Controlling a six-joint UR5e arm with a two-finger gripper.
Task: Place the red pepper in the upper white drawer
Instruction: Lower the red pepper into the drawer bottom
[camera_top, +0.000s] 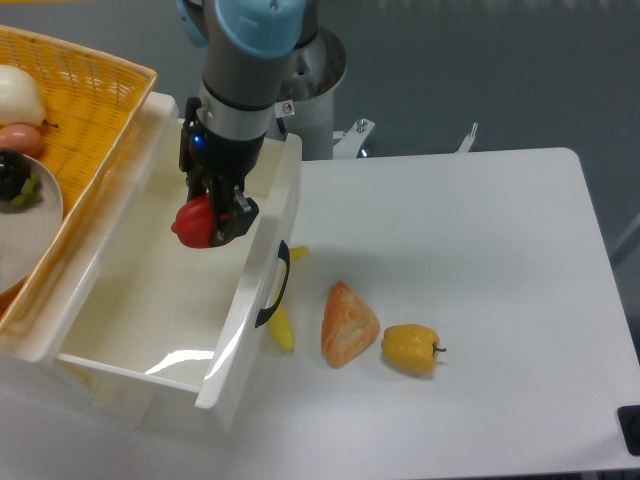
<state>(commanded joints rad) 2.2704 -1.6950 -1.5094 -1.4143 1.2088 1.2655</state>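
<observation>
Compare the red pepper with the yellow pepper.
The red pepper is red and held in the hand over the upper white drawer; the yellow pepper is yellow and lies free on the table, beside a pastry. Both look similar in size.

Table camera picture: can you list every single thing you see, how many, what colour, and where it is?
red pepper: one, red, held in the pincer over the open drawer
upper white drawer: one, white, pulled open at left, dark handle
yellow pepper: one, yellow, on the table right of the pastry
pastry: one, orange-brown, table middle
banana: one, yellow, beside the drawer front, partly hidden
wicker basket: one, yellow, top left, holding food on a white plate
table: one, white
robot arm: one, grey and blue
pincer: one, black, shut on the red pepper
</observation>
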